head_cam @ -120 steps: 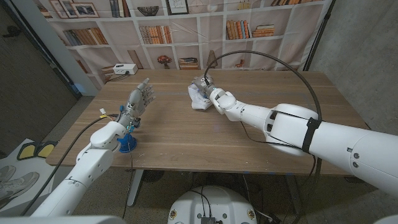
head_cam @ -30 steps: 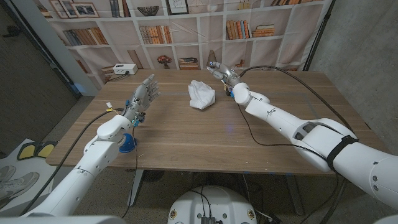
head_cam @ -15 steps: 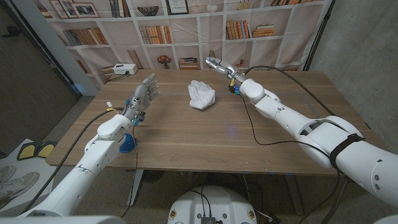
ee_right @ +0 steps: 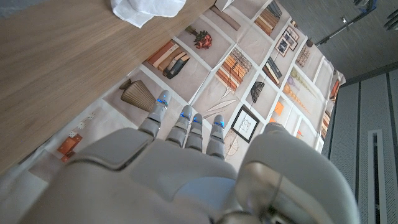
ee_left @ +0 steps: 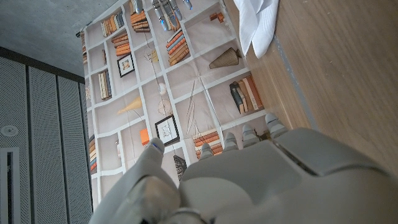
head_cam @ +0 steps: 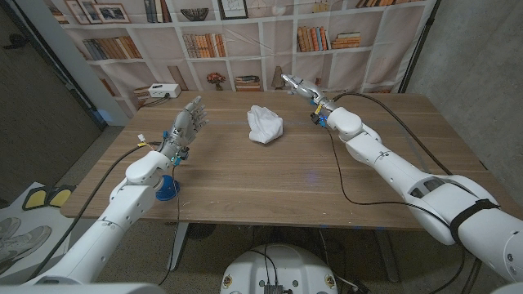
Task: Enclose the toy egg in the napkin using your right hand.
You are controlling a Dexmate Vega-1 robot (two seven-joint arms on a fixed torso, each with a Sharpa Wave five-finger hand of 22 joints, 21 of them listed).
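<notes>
Right hand (head_cam: 299, 86) is up at the top middle of the head view, near the table's (head_cam: 270, 175) far edge, fingers stretched out and apart with nothing in it. The napkin (head_cam: 265, 124) sits bunched up just left of it, centre-top of the wood, well clear of the fingers; can't see the egg, so can't tell where it is. Left hand (head_cam: 185, 126) is over on the left, fingers up and spread, also holding nothing.

R robot hand (ee_right: 186, 168) fingers straight, holding nothing; white napkin (ee_right: 146, 9) on wooden table (ee_right: 56, 74).
</notes>
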